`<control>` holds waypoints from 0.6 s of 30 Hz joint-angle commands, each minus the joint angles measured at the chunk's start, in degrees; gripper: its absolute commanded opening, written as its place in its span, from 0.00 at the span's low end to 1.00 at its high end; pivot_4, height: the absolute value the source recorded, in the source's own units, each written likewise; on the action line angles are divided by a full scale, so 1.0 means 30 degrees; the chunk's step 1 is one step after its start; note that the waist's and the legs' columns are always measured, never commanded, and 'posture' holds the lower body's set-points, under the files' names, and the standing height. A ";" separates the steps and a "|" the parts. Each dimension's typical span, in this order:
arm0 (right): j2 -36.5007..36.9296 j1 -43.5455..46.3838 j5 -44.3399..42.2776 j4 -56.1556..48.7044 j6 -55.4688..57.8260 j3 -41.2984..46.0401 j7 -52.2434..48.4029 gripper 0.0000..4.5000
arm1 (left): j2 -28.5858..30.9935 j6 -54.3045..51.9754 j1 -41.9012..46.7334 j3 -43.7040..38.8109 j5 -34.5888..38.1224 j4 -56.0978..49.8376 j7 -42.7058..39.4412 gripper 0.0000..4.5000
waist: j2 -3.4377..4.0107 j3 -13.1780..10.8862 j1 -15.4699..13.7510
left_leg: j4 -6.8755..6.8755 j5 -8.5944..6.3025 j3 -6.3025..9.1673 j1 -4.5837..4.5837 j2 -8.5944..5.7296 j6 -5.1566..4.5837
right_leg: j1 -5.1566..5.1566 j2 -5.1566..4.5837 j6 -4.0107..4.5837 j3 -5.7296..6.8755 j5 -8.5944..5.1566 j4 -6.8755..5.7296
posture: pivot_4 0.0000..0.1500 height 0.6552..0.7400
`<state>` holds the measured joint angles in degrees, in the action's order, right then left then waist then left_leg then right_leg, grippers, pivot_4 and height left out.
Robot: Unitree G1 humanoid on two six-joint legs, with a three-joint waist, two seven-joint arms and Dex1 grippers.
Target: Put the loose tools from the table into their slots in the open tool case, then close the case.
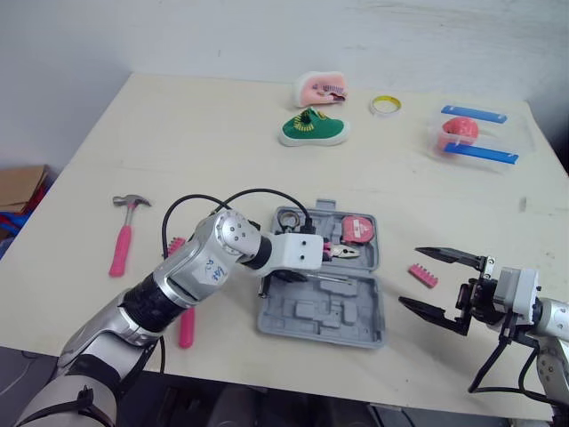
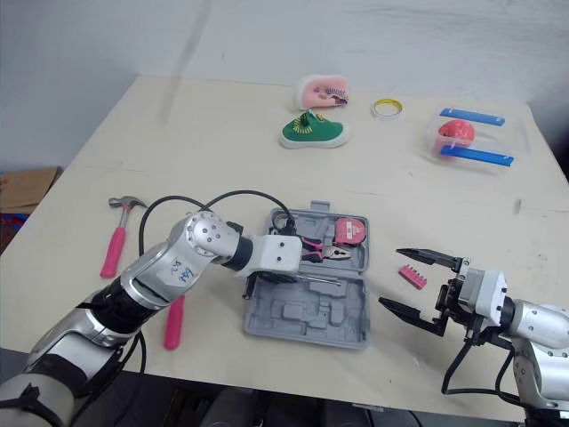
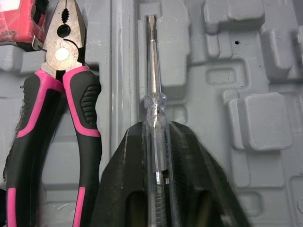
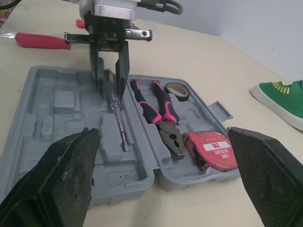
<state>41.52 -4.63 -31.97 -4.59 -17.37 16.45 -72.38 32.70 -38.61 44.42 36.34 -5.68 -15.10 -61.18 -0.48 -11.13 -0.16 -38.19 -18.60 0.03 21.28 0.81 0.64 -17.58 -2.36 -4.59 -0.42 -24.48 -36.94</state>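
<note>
Two left gripper (image 3: pixel 156 130) fingers (image 3: pixel 120 175) surround clear screwdriver (image 3: pixel 150 56) inside tool case (image 1: pixel 356 320), beside pliers (image 3: pixel 61 52); right gripper (image 1: pixel 409 277) fingers (image 1: pixel 449 256) spread wide, right of the case near pink bit rack (image 1: pixel 423 275).

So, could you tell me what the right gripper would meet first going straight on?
Probably the near wall of the open tool case, straight ahead of the right gripper. The pink bit holder lies close by, perhaps too low to touch.
</note>
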 commanded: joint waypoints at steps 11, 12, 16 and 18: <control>0.0047 -0.0087 -0.0381 -0.0817 0.0188 0.0299 0.0061 1.00 | -0.0258 0.2317 -0.1950 -0.4319 0.2571 -0.2168 0.0718 0.51 | 0.0001 0.0001 0.0022 | -0.0007 0.0000 0.0002 -0.0001 0.0000 -0.0001 | 0.0002 -0.0008 0.0000 0.0001 0.0000 -0.0008 | 1.00 1.00; 0.0042 -0.0088 -0.0372 -0.0823 0.0185 0.0296 0.0062 1.00 | -0.0305 0.2649 -0.2088 -0.4508 0.2618 -0.2053 0.0800 0.51 | 0.0001 0.0001 0.0021 | -0.0010 -0.0001 0.0002 0.0002 0.0000 -0.0001 | 0.0002 -0.0009 0.0000 0.0003 0.0000 -0.0007 | 1.00 1.00; -0.0065 -0.0100 -0.0301 -0.0773 0.0107 0.0268 0.0114 1.00 | -0.2461 0.5451 -0.3961 -0.7520 0.4748 -0.0178 0.2620 0.34 | 0.0012 0.0007 0.0017 | -0.0007 -0.0001 0.0000 -0.0003 -0.0001 -0.0002 | 0.0006 -0.0008 0.0000 0.0004 0.0000 -0.0006 | 1.00 1.00; -0.0150 -0.0153 -0.0235 -0.0793 0.0055 0.0213 0.0167 1.00 | -0.3540 0.5601 -0.4822 -0.8317 0.5387 0.0670 0.3410 0.12 | 0.0009 0.0006 0.0015 | -0.0013 -0.0002 0.0005 -0.0004 0.0000 -0.0002 | 0.0007 -0.0014 -0.0001 0.0015 0.0000 -0.0007 | 1.00 1.00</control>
<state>41.44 -4.87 -32.05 -5.12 -16.73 16.30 -72.08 22.85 -23.04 30.97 13.37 8.03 -14.23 -53.03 -0.45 -11.11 -0.12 -38.25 -18.60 0.06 21.27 0.81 0.63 -17.56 -2.41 -4.59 -0.36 -24.48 -36.96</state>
